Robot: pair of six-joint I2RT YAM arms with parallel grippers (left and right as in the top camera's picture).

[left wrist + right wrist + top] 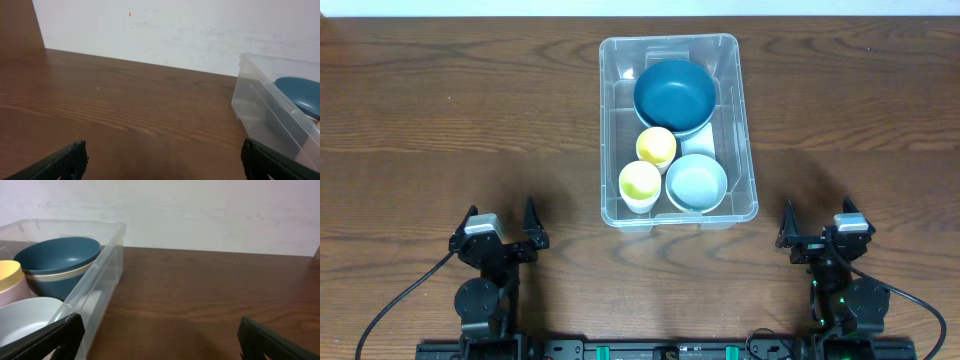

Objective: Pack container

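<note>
The clear plastic container [612,140] stands at the table's middle. In it are a dark blue bowl [674,93] at the far end, two yellow cups [655,145] [640,183] and a pale blue bowl [696,183] at the near end. My left gripper [501,226] is open and empty near the front left edge. My right gripper [817,226] is open and empty near the front right edge. The left wrist view shows the container's corner [260,95] at right. The right wrist view shows the container's wall [100,275], the blue bowl [57,255] and a yellow cup [9,275] at left.
The wooden table [450,120] stretches to both sides of the container. A white wall [175,30] runs behind the table's far edge. Black cables trail from both grippers at the front edge.
</note>
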